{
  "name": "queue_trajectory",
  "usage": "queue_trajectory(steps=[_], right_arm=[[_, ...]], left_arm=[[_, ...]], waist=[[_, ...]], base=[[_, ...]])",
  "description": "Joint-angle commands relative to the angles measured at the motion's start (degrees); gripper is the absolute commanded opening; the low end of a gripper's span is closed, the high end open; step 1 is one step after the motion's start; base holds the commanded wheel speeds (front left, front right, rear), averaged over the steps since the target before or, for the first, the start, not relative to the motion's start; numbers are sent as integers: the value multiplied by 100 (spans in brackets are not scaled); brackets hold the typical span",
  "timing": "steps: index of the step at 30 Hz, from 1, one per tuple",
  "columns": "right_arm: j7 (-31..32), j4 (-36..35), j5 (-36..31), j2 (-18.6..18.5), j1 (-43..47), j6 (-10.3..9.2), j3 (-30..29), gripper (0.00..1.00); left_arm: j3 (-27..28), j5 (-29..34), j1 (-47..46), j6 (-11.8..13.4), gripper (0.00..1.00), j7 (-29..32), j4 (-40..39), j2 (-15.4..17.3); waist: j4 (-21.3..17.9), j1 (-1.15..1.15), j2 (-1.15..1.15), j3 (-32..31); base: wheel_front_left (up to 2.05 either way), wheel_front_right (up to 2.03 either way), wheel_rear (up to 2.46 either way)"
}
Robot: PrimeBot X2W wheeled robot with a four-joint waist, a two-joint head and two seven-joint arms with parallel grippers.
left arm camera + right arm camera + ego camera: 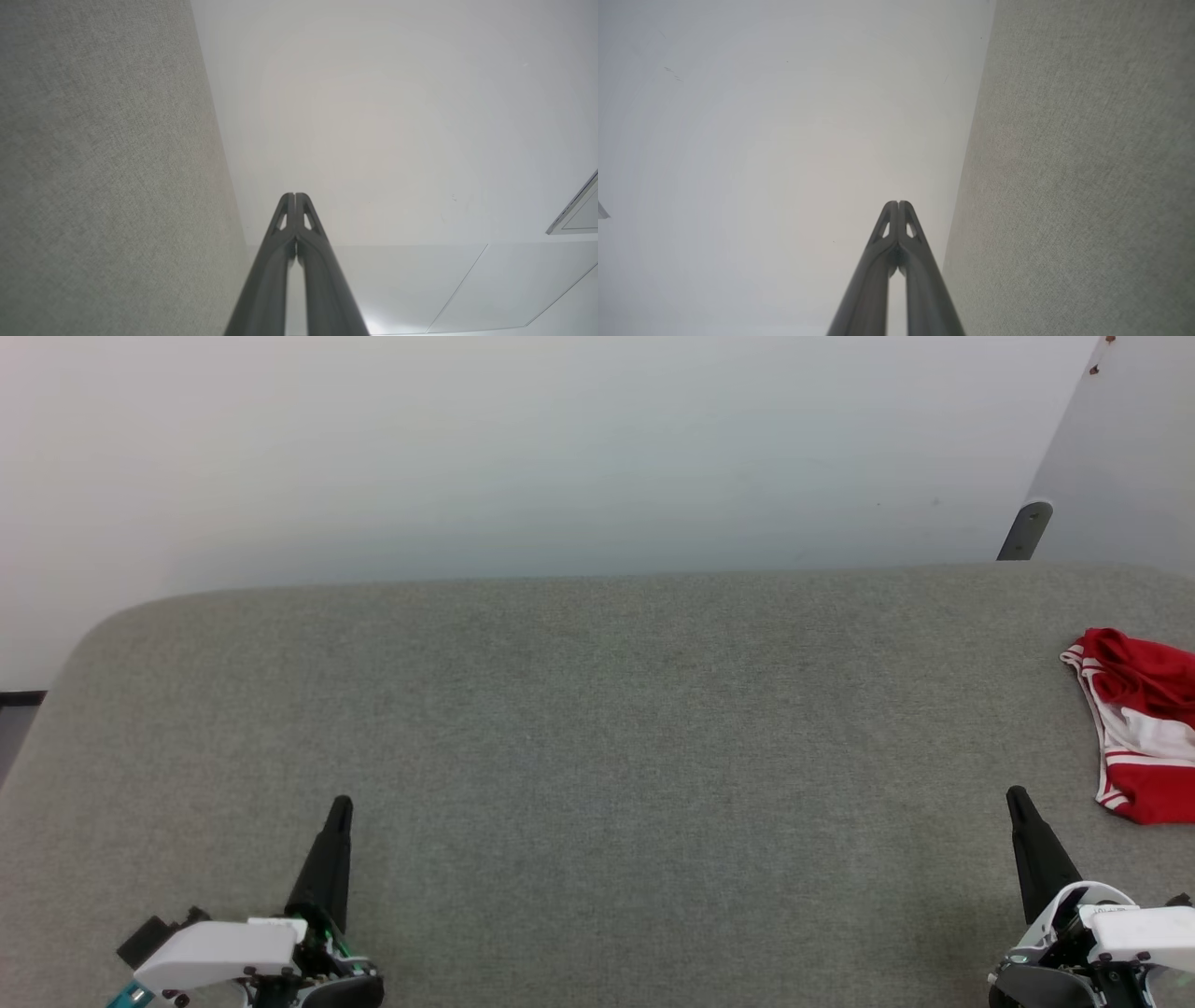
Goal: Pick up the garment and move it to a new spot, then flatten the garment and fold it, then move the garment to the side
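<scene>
From my station I see the grey fabric-covered surface (pixel 597 728) spread across the head view, with a pale wall (pixel 560 448) rising behind its far edge. The garment (pixel 1144 728) lies folded in a compact bundle at the right edge of that surface, about halfway between its near and far sides. It shows red folds, a white patch and red-white stripe trim, and the picture's border cuts part of it off. The left gripper (pixel 338 807) sits over the near left part of the surface, well apart from the garment. In the left wrist view its two dark fingers (pixel 275 261) are pressed together, tips touching. The right gripper (pixel 1016 795) sits over the near right part of the surface, on the near side of the garment and close to it, though not touching. In the right wrist view its fingers (pixel 873 270) also meet at the tips, with the surface running alongside them.
</scene>
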Motion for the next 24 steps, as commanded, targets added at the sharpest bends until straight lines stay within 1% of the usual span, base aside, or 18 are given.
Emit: queue_trajectory(steps=[1, 24], right_arm=[[15, -16, 21, 24, -25, 2, -2, 0], [14, -16, 22, 23, -25, 2, 1, 0]], left_arm=[[14, -12, -51, -2, 0, 13, 8, -5], [14, -10, -51, -2, 0, 14, 7, -4]], waist=[[0, 0, 0, 0], [0, 0, 0, 0]], base=[[0, 0, 0], [0, 0, 0]])
